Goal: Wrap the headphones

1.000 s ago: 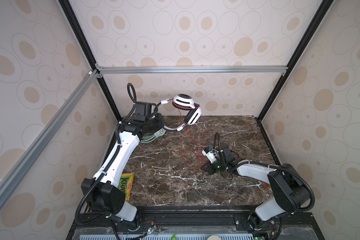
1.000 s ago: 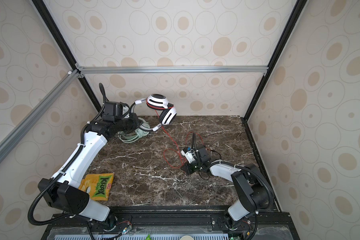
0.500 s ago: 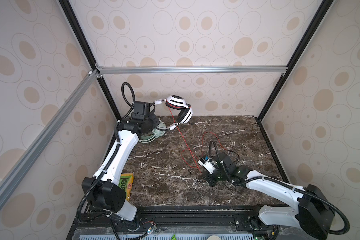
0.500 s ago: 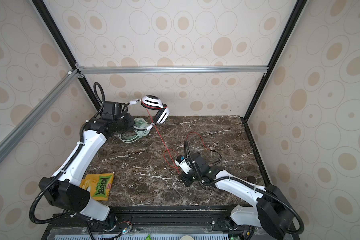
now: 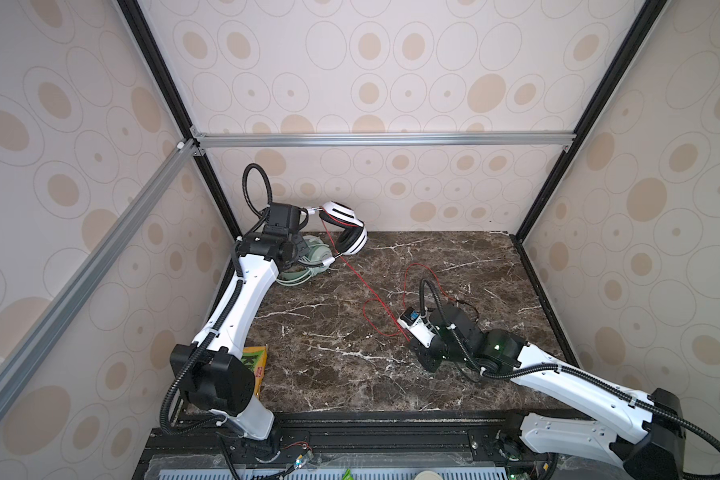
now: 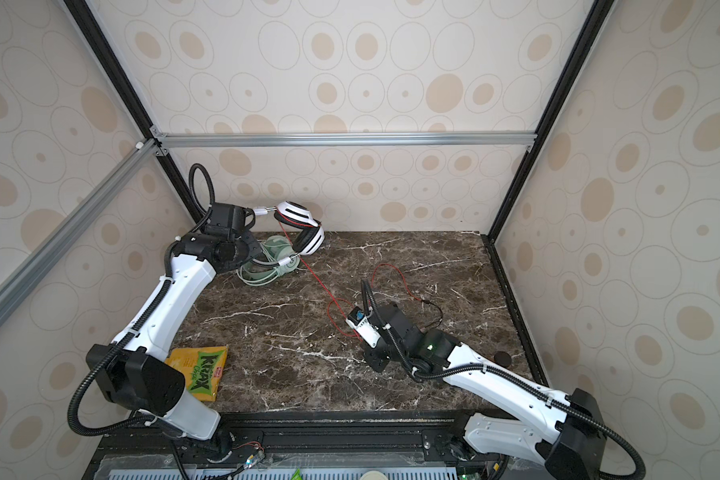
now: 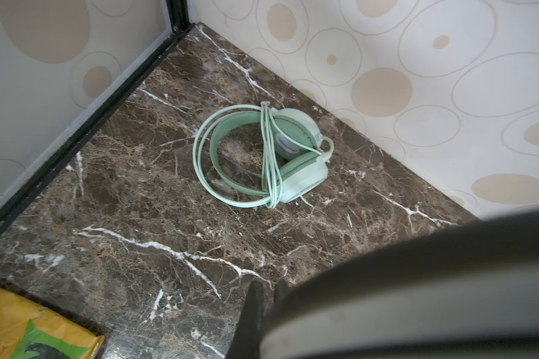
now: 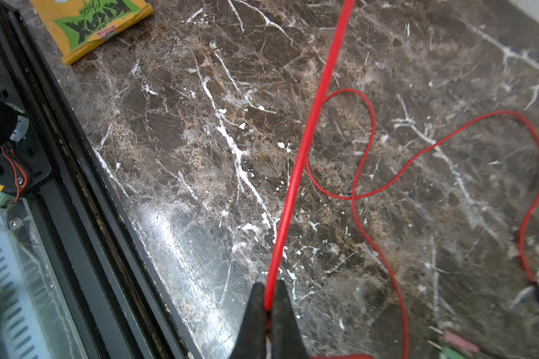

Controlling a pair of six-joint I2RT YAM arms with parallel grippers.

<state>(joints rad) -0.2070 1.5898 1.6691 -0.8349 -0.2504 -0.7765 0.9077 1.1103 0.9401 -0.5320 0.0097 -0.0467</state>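
The white-and-black headphones [image 5: 346, 227] [image 6: 302, 226] hang in the air at the back left. My left gripper [image 7: 263, 290] is shut on their grey headband [image 7: 417, 310]. Their thin red cord [image 5: 362, 283] [image 6: 321, 285] runs taut down to the middle of the table. There my right gripper [image 8: 269, 292] [image 5: 408, 340] is shut on the red cord [image 8: 299, 161]; the slack lies in loops beside it. The mint green headphones [image 5: 308, 266] [image 6: 272, 266] [image 7: 302, 177] lie on the table under the left arm, with their pale cord wound around them.
A yellow-and-green chips bag [image 6: 200, 368] [image 5: 254, 365] [image 8: 91, 21] lies at the front left. The red cord's black plug end [image 6: 427, 301] rests behind the right gripper. A small dark disc [image 6: 501, 357] lies near the right wall. Walls close in on three sides of the marble table [image 5: 329, 374].
The left gripper has carried the white-and-black headphones left and a little down. The right gripper has pulled the red cord toward the front, and the cord now runs straight.
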